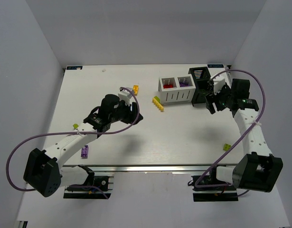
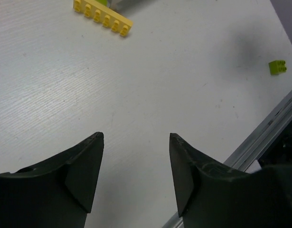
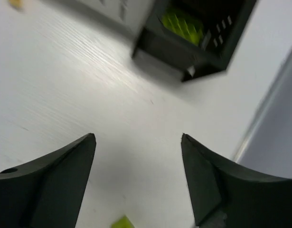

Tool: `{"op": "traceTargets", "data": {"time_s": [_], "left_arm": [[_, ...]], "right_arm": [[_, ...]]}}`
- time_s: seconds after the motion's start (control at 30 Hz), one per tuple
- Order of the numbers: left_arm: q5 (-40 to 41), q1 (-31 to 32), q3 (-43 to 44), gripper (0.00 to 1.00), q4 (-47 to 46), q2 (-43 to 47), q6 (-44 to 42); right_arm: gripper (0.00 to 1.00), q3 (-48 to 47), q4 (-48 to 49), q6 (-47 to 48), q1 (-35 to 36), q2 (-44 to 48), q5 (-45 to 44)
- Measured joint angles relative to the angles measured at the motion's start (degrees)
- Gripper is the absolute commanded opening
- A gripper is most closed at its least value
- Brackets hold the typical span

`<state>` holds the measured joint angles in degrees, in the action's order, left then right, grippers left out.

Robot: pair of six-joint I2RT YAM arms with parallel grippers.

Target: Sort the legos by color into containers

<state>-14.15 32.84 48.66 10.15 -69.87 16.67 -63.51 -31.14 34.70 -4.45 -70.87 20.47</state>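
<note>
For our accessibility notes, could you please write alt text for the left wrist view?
The left gripper hangs open and empty above the white table, its two dark fingers filling the bottom of the frame. A long yellow lego lies at the top edge and a small lime green lego sits at the right.

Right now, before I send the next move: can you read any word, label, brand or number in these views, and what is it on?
No text can be read in any view.
Two small blue tags at the far corners of the table, left and right: too small to read.
White box and black bin: no print shows.
</note>
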Motion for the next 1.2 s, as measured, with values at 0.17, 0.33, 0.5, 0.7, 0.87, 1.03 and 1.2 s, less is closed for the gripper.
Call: {"op": "traceTargets", "data": {"time_s": [0.17,0.33,0.5,0.7,0.87,1.03,1.2], "left_arm": [[0.0,0.0,0.04,0.72,0.2,0.0,0.31],[-0.17,-0.02,0.04,0.73,0.13,-0.15,-0.09],[-1.86,-0.02,-0.02,0.73,-0.72,-1.05,-0.79],[-3.52,-0.02,-1.07,0.74,-2.27,-2.12,-0.79],[-3.91,-0.02,-2.38,0.74,-2.03,-3.43,-0.74],[-3.89,-0.02,-3.74,0.75,-1.29,-3.41,-0.66],[-3.87,-0.02,-4.28,0.75,-0.85,-3.41,-0.55]], "right_arm": [[0.84,3.3,-5.11,0.55,-4.11,0.81,-11.45],[0.89,8.48,-10.67,8.2,-5.92,5.97,-15.98],[0.89,15.34,-15.04,19.21,-8.74,4.07,-20.61],[0.89,16.37,-15.45,26.71,-10.99,-3.72,-24.57],[0.89,13.97,-15.3,28.96,-11.34,-10.29,-25.03],[0.84,13.97,-16.28,30.88,-11.34,-12.39,-23.82],[0.81,15.39,-16.79,31.76,-11.34,-12.28,-22.73]]}}
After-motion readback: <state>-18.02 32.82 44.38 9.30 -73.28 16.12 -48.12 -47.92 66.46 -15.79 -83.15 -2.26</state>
